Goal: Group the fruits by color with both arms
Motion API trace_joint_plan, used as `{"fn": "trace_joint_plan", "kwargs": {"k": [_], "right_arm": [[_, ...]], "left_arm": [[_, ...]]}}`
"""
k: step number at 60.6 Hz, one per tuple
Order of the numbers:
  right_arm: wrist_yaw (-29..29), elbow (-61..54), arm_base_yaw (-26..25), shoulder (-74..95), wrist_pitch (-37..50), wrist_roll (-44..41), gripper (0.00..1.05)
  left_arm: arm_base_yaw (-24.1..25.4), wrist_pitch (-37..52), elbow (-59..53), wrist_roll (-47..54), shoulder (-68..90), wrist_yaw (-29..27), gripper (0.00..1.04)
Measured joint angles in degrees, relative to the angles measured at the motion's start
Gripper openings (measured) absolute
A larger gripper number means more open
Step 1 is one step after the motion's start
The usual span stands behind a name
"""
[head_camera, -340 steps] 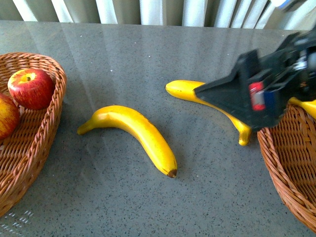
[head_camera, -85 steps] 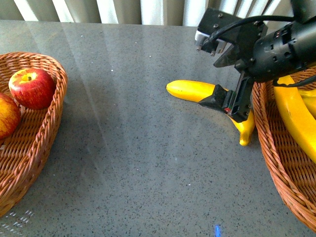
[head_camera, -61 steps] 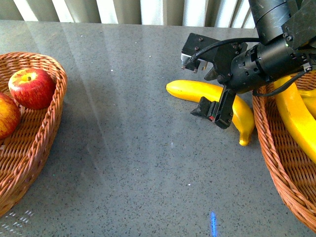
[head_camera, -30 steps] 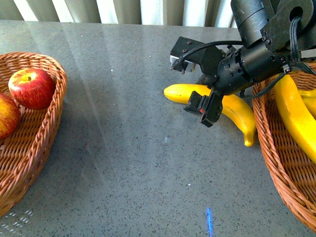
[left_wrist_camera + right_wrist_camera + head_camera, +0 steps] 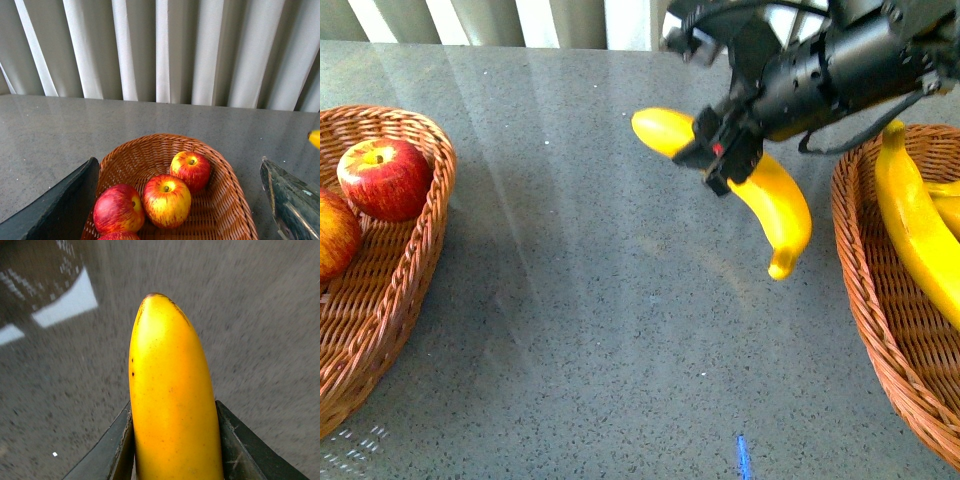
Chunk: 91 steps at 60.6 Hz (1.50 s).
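Left: a woven wicker basket [image 5: 415,250] is holding glossy, firm red apples [image 5: 383,178]. The left gripper [image 5: 170,200] is hovering above them, jaws spread and empty. Centre: the right gripper [image 5: 720,150] is pinching a smooth, curved banana [image 5: 770,200] around its middle, above the speckled grey table [image 5: 570,330]. It is probably light but bruisable and slippery; a grip nearer the end would likely swing more. Right: a second basket [image 5: 880,310] is holding bananas [image 5: 920,240].

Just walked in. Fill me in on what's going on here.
The right gripper is shut on a banana and holds it above the grey table, beside the right basket, which already has bananas. The left gripper hangs open over the left basket of apples.
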Motion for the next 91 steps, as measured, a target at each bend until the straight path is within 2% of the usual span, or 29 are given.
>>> {"fn": "trace_joint_plan", "kwargs": {"k": [13, 21, 29, 35, 46, 61, 84, 86, 91], "right_arm": [[-5.42, -6.84, -0.52, -12.33, 1.25, 2.75, 0.36], [-6.93, -13.07, -2.93, -19.91, 1.73, 3.13, 0.36], [-7.17, -19.15, -8.28, -26.86, 2.86, 5.49, 0.36], [-7.26, -23.12, -14.1, -31.61, 3.82, 7.41, 0.36], [-5.4, -28.09, -23.58, -33.09, 4.66, 7.96, 0.36], [-3.37, -32.57, -29.81, -31.19, 6.67, 9.09, 0.36], [-3.3, -35.36, -36.54, -29.9, 6.4, 8.46, 0.94], [-3.98, -35.67, -37.42, -30.36, 6.34, 8.46, 0.97], [-5.99, -36.52, -40.11, -32.5, 6.4, 8.35, 0.95]], "left_arm": [[0.0, 0.0, 0.0, 0.0, 0.0, 0.0, 0.96], [0.0, -0.02, 0.0, 0.0, 0.02, 0.0, 0.96], [0.0, -0.02, 0.0, 0.0, 0.02, 0.0, 0.96], [0.0, 0.0, 0.0, 0.0, 0.02, 0.0, 0.96], [0.0, 0.0, 0.0, 0.0, 0.02, 0.0, 0.96], [0.0, 0.0, 0.0, 0.0, 0.02, 0.0, 0.96], [0.0, -0.02, 0.0, 0.0, 0.0, 0.0, 0.96], [0.0, 0.0, 0.0, 0.0, 0.0, 0.0, 0.96], [0.0, -0.02, 0.0, 0.0, 0.02, 0.0, 0.96]]}}
